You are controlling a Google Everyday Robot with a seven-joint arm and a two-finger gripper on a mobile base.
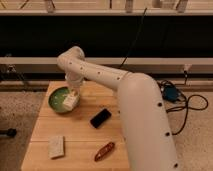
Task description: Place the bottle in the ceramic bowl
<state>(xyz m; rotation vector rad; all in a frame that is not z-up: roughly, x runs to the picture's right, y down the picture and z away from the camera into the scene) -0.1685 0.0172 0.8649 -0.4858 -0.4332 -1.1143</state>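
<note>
The green ceramic bowl [56,98] sits at the back left of the wooden table [82,137]. My arm reaches over from the right and bends down to it. My gripper [73,96] hangs over the bowl's right side, opening on the small cream bottle [69,102]. The bottle sits low over the bowl's inside, by the right rim. I cannot tell whether it touches the bowl.
A flat black rectangular object [100,118] lies mid-table. A pale sponge-like block [56,146] lies at the front left. A reddish-brown oblong item [104,151] lies near the front edge. Cables [186,102] run on the floor at the right.
</note>
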